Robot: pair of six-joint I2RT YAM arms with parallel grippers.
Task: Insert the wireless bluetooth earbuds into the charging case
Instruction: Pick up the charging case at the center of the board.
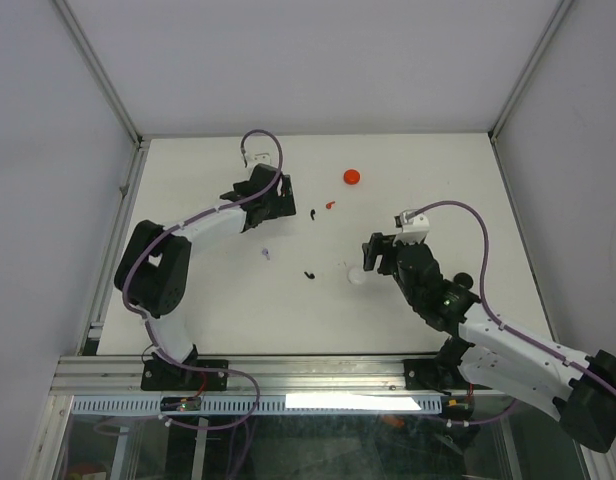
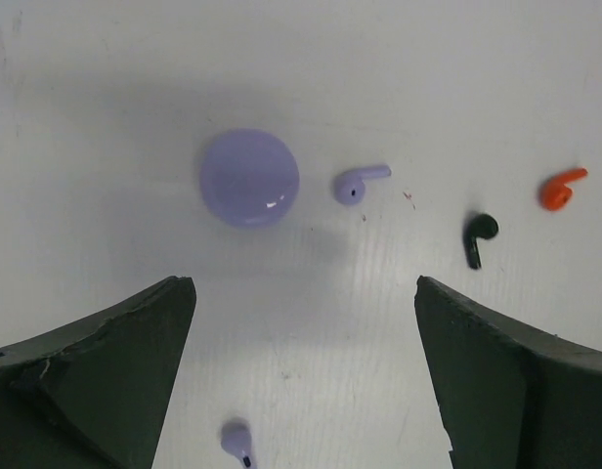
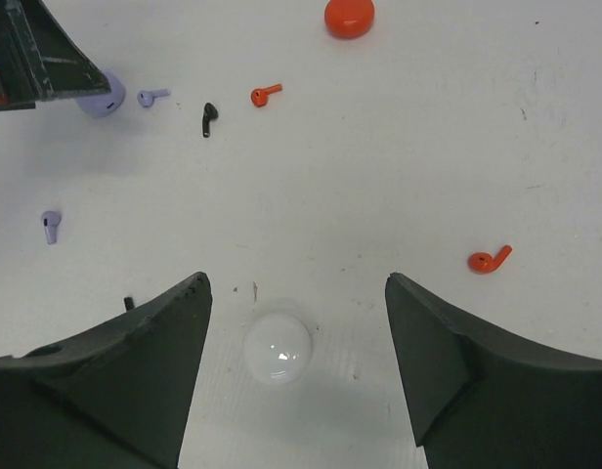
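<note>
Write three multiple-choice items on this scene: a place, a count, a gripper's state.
1. What lies between the right gripper's fingers in its wrist view?
A. the white round case
B. the red round case
C. a black earbud

2. How many lilac earbuds show in the left wrist view?
A. one
B. two
C. four

3. How does the left gripper stand?
A. open, holding nothing
B. shut on a red earbud
C. shut on a black earbud

Key:
1 A, it sits on the table between the fingers.
2 B, one is beside the lilac case and one is near the bottom edge.
3 A, its fingers stand wide apart, gripping nothing.
</note>
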